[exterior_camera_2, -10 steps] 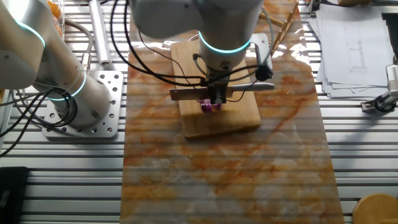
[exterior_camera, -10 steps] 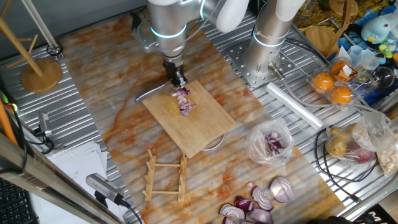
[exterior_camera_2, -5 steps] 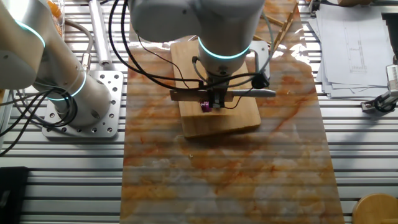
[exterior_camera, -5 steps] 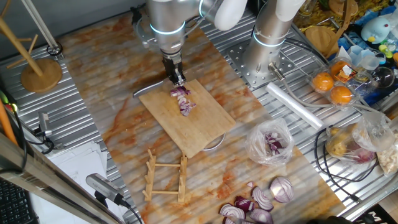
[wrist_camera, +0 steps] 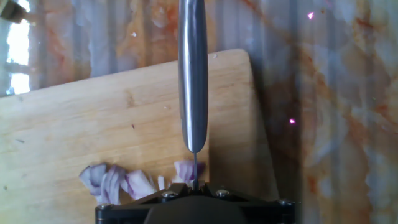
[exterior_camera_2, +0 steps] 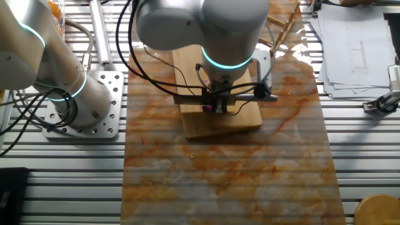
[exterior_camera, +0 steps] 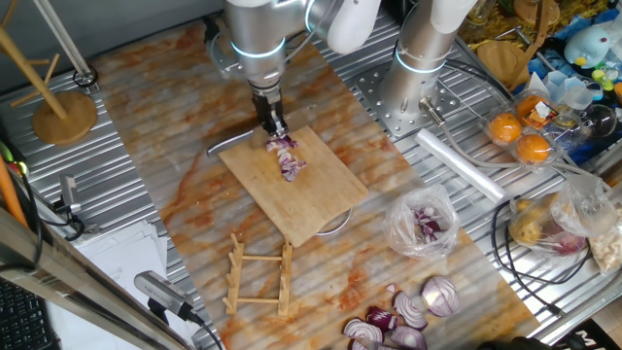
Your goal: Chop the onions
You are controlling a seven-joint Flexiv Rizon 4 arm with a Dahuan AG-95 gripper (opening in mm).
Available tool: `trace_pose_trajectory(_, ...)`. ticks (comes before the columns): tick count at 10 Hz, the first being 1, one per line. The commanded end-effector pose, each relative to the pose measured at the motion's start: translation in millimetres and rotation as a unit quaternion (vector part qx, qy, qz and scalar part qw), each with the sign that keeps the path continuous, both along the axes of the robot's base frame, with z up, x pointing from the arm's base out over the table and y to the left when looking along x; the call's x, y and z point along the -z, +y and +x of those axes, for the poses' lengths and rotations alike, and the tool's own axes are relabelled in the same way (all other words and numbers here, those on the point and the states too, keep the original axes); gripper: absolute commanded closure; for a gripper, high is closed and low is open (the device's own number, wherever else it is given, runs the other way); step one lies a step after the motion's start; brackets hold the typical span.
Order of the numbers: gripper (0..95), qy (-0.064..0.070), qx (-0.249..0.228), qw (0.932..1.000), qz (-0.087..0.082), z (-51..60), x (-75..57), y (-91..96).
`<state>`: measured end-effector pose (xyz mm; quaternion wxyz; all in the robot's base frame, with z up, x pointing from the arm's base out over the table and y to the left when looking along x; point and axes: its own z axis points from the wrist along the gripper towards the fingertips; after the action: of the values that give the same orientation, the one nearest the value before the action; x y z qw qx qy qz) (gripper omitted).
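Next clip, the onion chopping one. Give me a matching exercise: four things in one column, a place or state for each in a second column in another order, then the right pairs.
Things:
1. chopped onion bits
2. knife
3. clear plastic bag
4. oranges

Places or states:
A. holds purple onion pieces, on the table beside the board
B. in a clear container at the table's cluttered end
C. heaped on the wooden cutting board
D. held by the gripper

Pairs: 1-C, 2-D, 3-A, 4-B
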<state>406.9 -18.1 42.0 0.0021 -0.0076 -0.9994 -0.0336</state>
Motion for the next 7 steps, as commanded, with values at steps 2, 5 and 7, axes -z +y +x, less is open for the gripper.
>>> trace_pose_trajectory(2,95.0,0.01,-0.01,0.9999,0.0,-1.0,-8.5,-0.9)
trace_pose_trajectory(5,95.0,0.003,-0.031,0.9995,-0.001,-1.4,-19.7,-0.8)
trace_pose_trajectory(7,95.0,0.005,-0.043,0.9991,0.002,0.7,-24.7,-0.3)
